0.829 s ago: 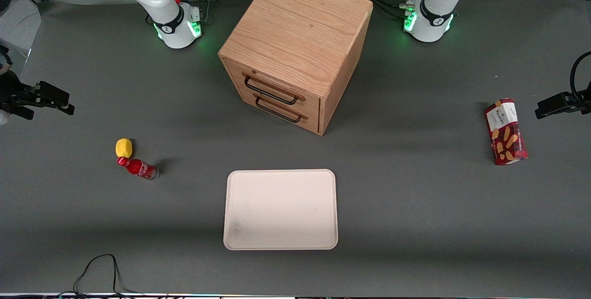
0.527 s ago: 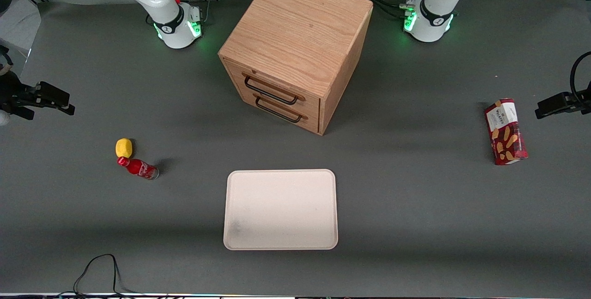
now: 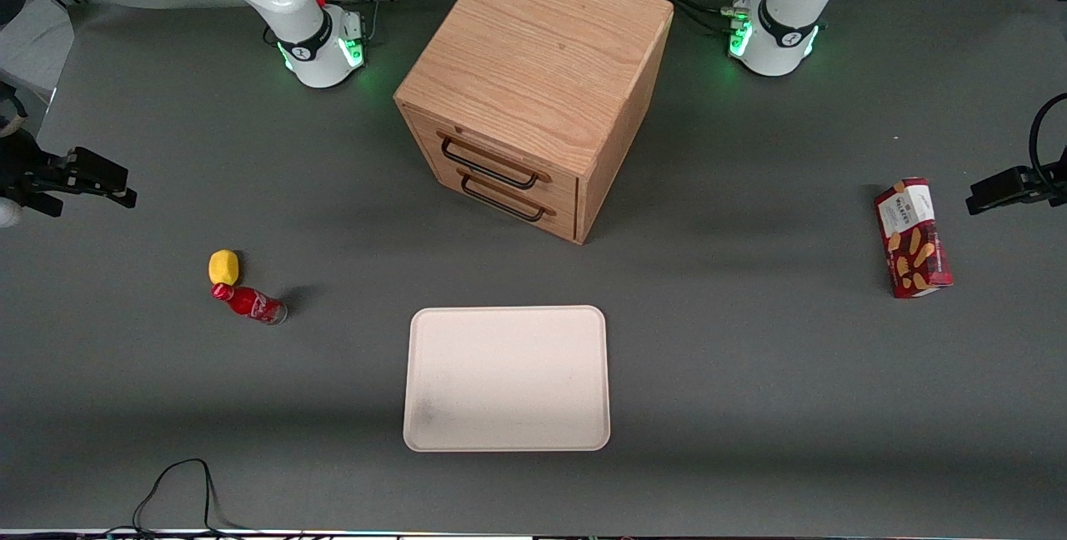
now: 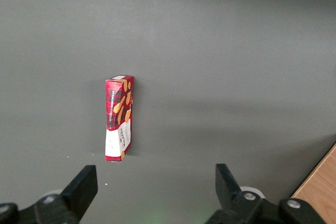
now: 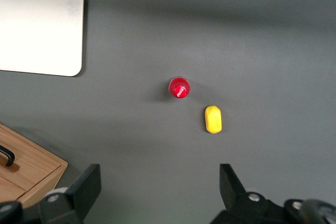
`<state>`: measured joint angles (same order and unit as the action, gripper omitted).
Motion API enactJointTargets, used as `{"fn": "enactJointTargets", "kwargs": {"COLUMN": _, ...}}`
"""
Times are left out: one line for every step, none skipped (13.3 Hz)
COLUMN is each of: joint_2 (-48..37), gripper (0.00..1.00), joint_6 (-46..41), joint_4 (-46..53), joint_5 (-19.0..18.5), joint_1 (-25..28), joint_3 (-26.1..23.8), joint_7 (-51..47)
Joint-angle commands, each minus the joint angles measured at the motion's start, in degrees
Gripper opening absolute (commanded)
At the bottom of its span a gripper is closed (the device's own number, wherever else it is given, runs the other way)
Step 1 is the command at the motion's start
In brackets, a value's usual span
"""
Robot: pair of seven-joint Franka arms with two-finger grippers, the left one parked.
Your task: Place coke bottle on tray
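Pincer high above the upright coke bottle

The pincer [image 5: 157, 192] hung wide open and empty; the coke bottle [image 5: 179, 87] stood upright below, apart from the tray [image 5: 39, 27].

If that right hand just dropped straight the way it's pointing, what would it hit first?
Probably bare table: the open hand hangs high, pointing down. The coke bottle and lemon seem slightly off that line, though depth is unclear.

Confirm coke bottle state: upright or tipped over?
Upright. The right wrist view looks straight down on the coke bottle and shows only its round red cap; the front view shows it standing beside the lemon. The tool is open, high above.
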<state>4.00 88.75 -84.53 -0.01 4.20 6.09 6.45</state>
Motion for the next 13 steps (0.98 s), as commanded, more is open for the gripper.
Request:
{"fn": "enactJointTargets", "kwargs": {"joint_2": -0.05, "gripper": 1.00, "joint_6": -0.33, "joint_4": 0.24, "joint_5": -2.10, "joint_1": -0.07, "joint_3": 0.24, "joint_7": 1.46}}
{"fn": "enactJointTargets", "kwargs": {"joint_2": 0.04, "gripper": 1.00, "joint_6": -0.16, "joint_4": 0.24, "joint_5": -2.10, "joint_1": -0.42, "joint_3": 0.41, "joint_7": 1.81}}
{"fn": "enactJointTargets", "kwargs": {"joint_2": 0.21, "gripper": 1.00, "joint_6": 0.19, "joint_4": 0.24, "joint_5": -2.10, "joint_1": -0.85, "joint_3": 0.59, "joint_7": 3.29}}
{"fn": "enactJointTargets", "kwargs": {"joint_2": 0.82, "gripper": 1.00, "joint_6": 0.28, "joint_4": 0.50, "joint_5": -2.02, "joint_1": -1.56, "joint_3": 0.59, "joint_7": 4.09}}
{"fn": "enactJointTargets", "kwargs": {"joint_2": 1.70, "gripper": 1.00, "joint_6": 0.54, "joint_4": 0.85, "joint_5": -1.75, "joint_1": -1.91, "joint_3": 0.67, "joint_7": 4.36}}
{"fn": "enactJointTargets", "kwargs": {"joint_2": 3.01, "gripper": 1.00, "joint_6": 1.50, "joint_4": 2.07, "joint_5": -1.75, "joint_1": -2.00, "joint_3": 1.11, "joint_7": 4.89}}
{"fn": "enactJointTargets", "kwargs": {"joint_2": 4.33, "gripper": 1.00, "joint_6": 1.69, "joint_4": 3.30, "joint_5": -1.40, "joint_1": -1.91, "joint_3": 2.42, "joint_7": 7.24}}
{"fn": "enactJointTargets", "kwargs": {"joint_2": 5.56, "gripper": 1.00, "joint_6": 1.69, "joint_4": 4.53, "joint_5": -1.14, "joint_1": -1.91, "joint_3": 3.13, "joint_7": 8.22}}
{"fn": "enactJointTargets", "kwargs": {"joint_2": 5.66, "gripper": 1.00, "joint_6": 1.69, "joint_4": 4.98, "joint_5": -1.05, "joint_1": -1.91, "joint_3": 3.22, "joint_7": 8.32}}
{"fn": "enactJointTargets", "kwargs": {"joint_2": 5.58, "gripper": 1.00, "joint_6": 1.69, "joint_4": 4.90, "joint_5": -0.79, "joint_1": -1.91, "joint_3": 3.14, "joint_7": 8.41}}
{"fn": "enactJointTargets", "kwargs": {"joint_2": 5.58, "gripper": 1.00, "joint_6": 1.69, "joint_4": 4.64, "joint_5": -0.52, "joint_1": -1.91, "joint_3": 3.22, "joint_7": 8.32}}
{"fn": "enactJointTargets", "kwargs": {"joint_2": 5.58, "gripper": 1.00, "joint_6": 1.69, "joint_4": 4.55, "joint_5": 0.09, "joint_1": -1.74, "joint_3": 3.14, "joint_7": 7.71}}
{"fn": "enactJointTargets", "kwargs": {"joint_2": 5.58, "gripper": 1.00, "joint_6": 1.69, "joint_4": 4.37, "joint_5": 0.79, "joint_1": -1.30, "joint_3": 3.05, "joint_7": 7.44}}
